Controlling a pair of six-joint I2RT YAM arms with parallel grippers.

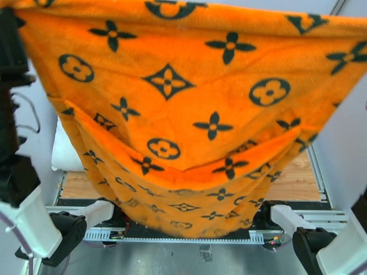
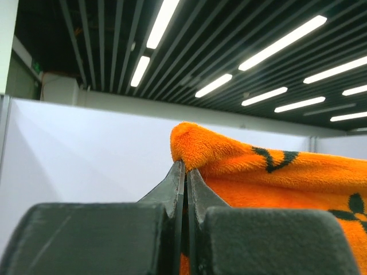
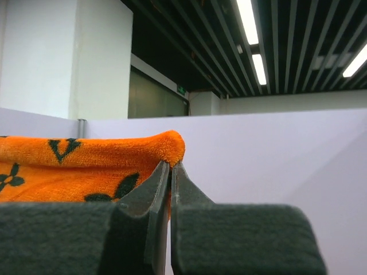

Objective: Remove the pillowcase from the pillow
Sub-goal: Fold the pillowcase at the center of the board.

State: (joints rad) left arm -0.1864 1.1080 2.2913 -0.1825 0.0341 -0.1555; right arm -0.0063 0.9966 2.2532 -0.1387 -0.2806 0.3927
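Left gripper [image 2: 185,166]: jaws closed, pinching a corner of the pillowcase [image 1: 189,114]. The plush orange corner bulges just above the fingertips, and the cloth runs off to the right in the left wrist view.

Right gripper [image 3: 170,166]: jaws closed, pinching the opposite corner in the same manner. The cloth runs off to the left in the right wrist view. Both wrist cameras look upward at ceiling light strips and pale partition walls.

Pillowcase: held aloft between the two grippers and stretched wide across the top of the overhead view, filling most of it. Black flower and circle motifs face the camera. An upper layer ends in a curved, sagging edge. Below it a darker, creased portion hangs down toward the near edge of the table [image 1: 298,180], between the two arm bases.

Pillow [image 1: 64,152]: only a white, rounded part shows, at the left, just beyond the left edge of the hanging cloth and resting at table level. Whether any part of it sits inside the case cannot be told; the cloth hides the rest.
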